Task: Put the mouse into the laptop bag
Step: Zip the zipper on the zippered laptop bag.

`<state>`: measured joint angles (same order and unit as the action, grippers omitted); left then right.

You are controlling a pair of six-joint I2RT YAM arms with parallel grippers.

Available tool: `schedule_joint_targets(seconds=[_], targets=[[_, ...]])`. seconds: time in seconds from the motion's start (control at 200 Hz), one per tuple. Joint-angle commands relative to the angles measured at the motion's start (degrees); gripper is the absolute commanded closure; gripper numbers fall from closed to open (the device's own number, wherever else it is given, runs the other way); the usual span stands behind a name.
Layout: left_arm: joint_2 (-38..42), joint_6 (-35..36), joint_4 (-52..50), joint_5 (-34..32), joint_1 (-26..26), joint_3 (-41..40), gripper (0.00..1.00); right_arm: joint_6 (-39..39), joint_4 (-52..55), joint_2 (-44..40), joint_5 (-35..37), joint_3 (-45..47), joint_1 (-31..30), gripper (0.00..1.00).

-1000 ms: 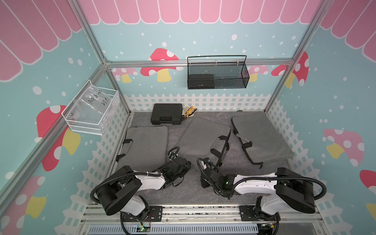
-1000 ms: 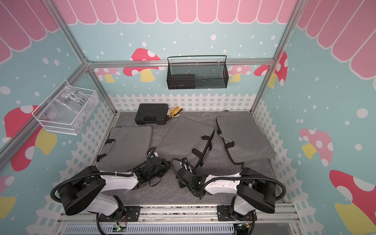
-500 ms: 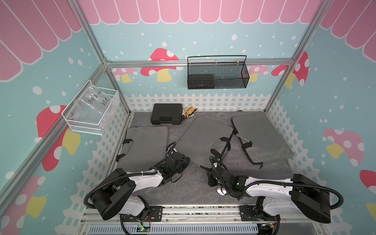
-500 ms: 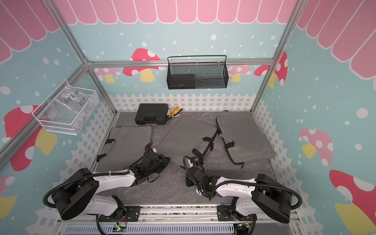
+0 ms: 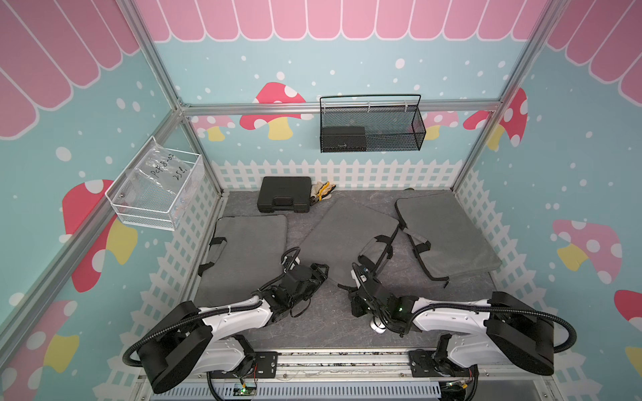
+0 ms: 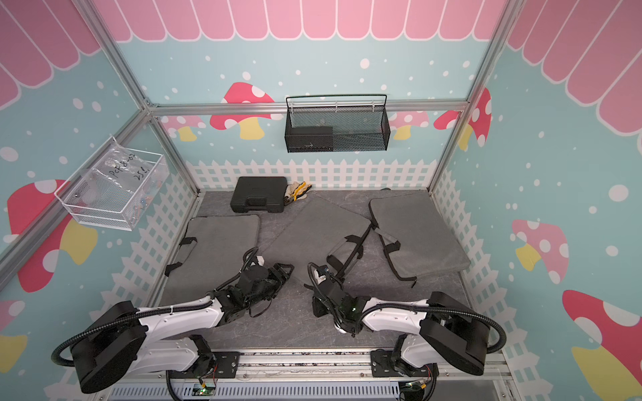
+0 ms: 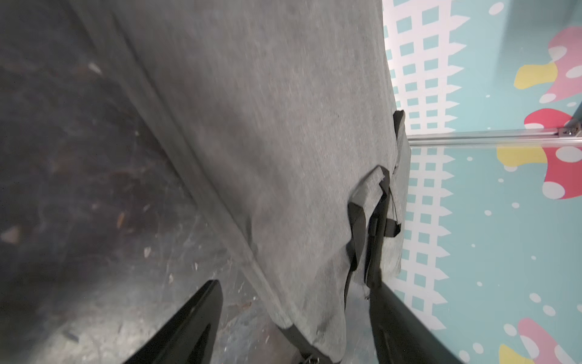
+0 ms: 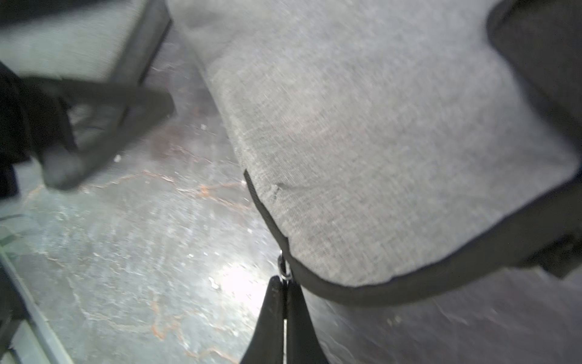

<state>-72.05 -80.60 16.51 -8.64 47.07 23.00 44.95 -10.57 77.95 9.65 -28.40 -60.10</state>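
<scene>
White arm links [image 5: 239, 317] with black joints; ribbed black cable hoses [image 5: 229, 308] — tapered black tool fingers [image 7: 189, 324]

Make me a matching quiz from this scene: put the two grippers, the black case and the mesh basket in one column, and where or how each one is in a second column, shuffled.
Column one:
1. left gripper
2. right gripper
3. black case
4. mesh basket

Column two:
A. hanging on the back wall
B. shut on the zipper pull of the middle laptop bag
C. open, at a near corner of the middle laptop bag
D. lying by the white fence, next to the gloves

Pairs: 1-C, 2-B, 3-D, 4-A.
</scene>
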Motion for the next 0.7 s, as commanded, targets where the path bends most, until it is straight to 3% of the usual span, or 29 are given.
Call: schedule_joint_targets(seconds=[0.0,0.2,0.5,0.62,0.695], targets=[[1.38,-4.44,1.5,-5.04,2.98,-2.14,0.2,-1.73,-3.72,1.14,-1.81,-1.95,-0.8,1.0],[-0.89,-6.06,6.99,-6.61,5.83,-3.59,0.16,-1.88,-5.35,1.2,-2.85,-1.98,-1.97,1.0],[-11.69,-5.25,18.88,-4.89,6.02,-1.78,0.18,-0.79,-7.08,2.58,-5.28,-2.32,-4.97,1.0],[-16.02,-4.74,22.13,-4.13,6.02,-0.42,0.34,0.12,-7.06,2.29,-4.82,-0.86,-5.56,1.0],[-17.85,-4.75,23.64,-4.7,5.72,-0.09,0.52,0.83,-7.01,1.55,-4.99,-0.11,-5.56,1.0]])
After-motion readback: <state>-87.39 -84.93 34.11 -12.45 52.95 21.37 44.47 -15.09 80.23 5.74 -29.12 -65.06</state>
